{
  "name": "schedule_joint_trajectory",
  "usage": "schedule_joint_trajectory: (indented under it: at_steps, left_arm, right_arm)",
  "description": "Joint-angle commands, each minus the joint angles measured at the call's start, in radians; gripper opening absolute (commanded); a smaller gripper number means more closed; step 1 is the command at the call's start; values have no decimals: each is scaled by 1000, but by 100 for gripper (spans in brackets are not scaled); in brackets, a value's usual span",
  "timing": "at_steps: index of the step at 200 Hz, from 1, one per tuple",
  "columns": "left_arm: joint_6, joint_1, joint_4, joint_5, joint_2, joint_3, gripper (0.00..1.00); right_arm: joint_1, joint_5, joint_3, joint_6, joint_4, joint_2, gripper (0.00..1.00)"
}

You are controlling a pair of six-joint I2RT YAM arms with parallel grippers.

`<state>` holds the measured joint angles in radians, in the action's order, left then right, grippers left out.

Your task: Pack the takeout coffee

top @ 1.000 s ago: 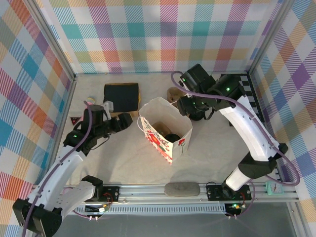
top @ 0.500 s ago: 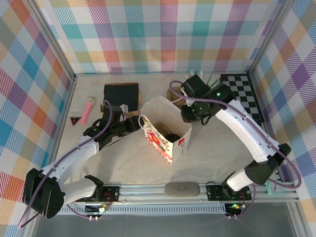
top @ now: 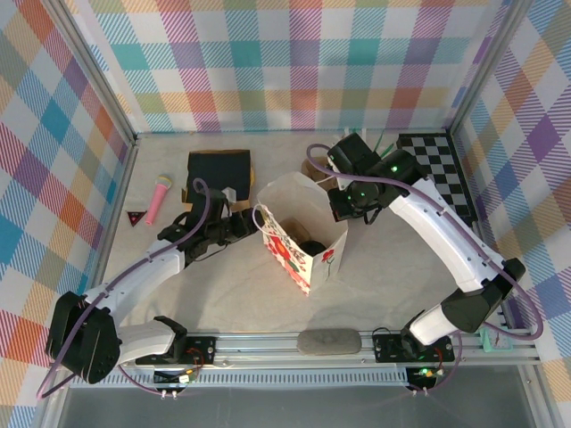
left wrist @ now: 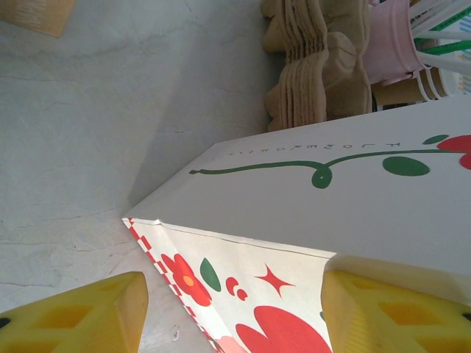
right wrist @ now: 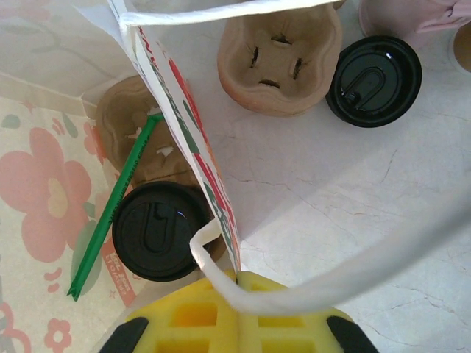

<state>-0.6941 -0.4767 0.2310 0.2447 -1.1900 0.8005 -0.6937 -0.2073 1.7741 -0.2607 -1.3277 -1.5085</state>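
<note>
A white paper bag (top: 299,236) with red flowers stands open mid-table. Inside it sits the takeout coffee (right wrist: 157,230), black lid up, beside a green straw (right wrist: 118,198) and a brown carrier (right wrist: 136,121). The lid also shows in the bag from above (top: 310,247). My right gripper (right wrist: 239,285) is shut on the bag's right rim, with the white handle cord (right wrist: 221,272) passing across in front of its fingers. A second lidded cup (right wrist: 374,71) stands outside on the table. My left gripper (left wrist: 235,316) is open and straddles the bag's left corner (left wrist: 140,219); its left finger is apart from the paper.
Behind the bag are stacked brown carriers (left wrist: 316,66) and a pink cup of straws (left wrist: 397,37). A black box (top: 219,174) and a pink toy microphone (top: 158,196) lie at the back left. A checkered mat (top: 434,160) is at the back right.
My right gripper has dropped to the bag's right rim and shut on it. My left arm has reached right to the bag's left corner, its jaws slightly narrower.
</note>
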Motion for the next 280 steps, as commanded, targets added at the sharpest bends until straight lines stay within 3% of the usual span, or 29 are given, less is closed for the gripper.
schedule_joint_trajectory:
  at_steps: [1, 112, 122, 176, 232, 280]
  left_arm:
    - [23, -8, 19, -12, 28, 50, 64]
    - [165, 5, 226, -176, 24, 207, 65]
    - [180, 17, 241, -190, 7, 230, 65]
    - [264, 73, 302, -251, -196, 400, 65]
    - [350, 114, 366, -354, -563, 704, 60]
    - [393, 128, 424, -411, -800, 907, 56]
  right_arm:
    - [12, -41, 28, 35, -32, 16, 0]
    - [72, -60, 74, 102, -61, 33, 1]
    - [72, -40, 74, 97, -59, 31, 7]
    - [72, 28, 82, 83, -55, 107, 66]
    - [72, 13, 48, 83, 30, 282, 81]
    - [118, -193, -44, 34, 54, 358, 90]
